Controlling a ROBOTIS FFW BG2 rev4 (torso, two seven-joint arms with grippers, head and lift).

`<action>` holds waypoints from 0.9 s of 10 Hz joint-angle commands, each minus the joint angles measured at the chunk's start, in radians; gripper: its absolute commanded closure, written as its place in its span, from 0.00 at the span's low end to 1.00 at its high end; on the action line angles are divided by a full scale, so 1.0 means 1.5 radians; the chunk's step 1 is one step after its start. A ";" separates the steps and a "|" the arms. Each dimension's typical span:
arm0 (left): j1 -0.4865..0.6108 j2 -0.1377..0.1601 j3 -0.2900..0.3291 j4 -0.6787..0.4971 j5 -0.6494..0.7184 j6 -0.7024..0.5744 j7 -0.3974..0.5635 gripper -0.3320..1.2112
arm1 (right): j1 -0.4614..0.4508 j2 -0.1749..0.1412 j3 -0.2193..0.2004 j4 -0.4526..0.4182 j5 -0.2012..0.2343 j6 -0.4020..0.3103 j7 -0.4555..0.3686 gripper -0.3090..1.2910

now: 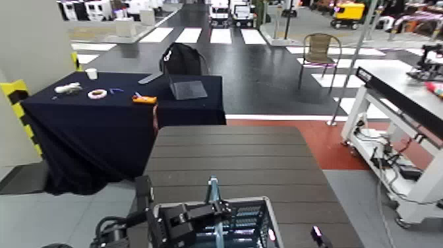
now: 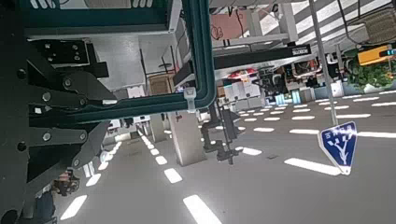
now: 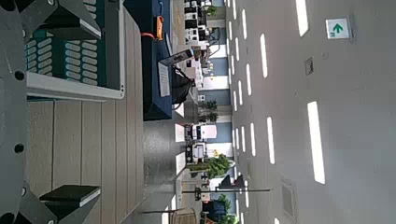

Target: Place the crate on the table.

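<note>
The left end effector is pinched on the thin teal handle of the crate; in the left wrist view the handle runs straight through its dark fingers, closed on the bar. The handle stands upright above the blue-grey lattice crate, which sits at the near edge of the dark slatted desk, though I cannot tell whether its base touches the top. The right end effector hangs spread just beside the crate's rim, gripping nothing; only a dark tip of it shows from the head. Beyond the desk stands a navy-draped table with small items, and a white-framed workbench off right.
</note>
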 commanded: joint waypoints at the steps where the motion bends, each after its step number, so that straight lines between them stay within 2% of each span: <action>1: 0.000 0.000 0.001 0.002 0.001 0.001 0.000 0.99 | 0.001 0.000 -0.002 -0.001 0.004 0.000 -0.001 0.28; 5: -0.016 0.004 -0.009 0.021 0.000 -0.001 0.005 0.99 | 0.004 0.002 -0.005 -0.005 0.010 -0.005 -0.002 0.28; 9: -0.101 0.033 -0.066 0.077 -0.021 -0.017 -0.009 0.99 | 0.004 0.000 -0.003 -0.006 0.012 -0.015 -0.008 0.28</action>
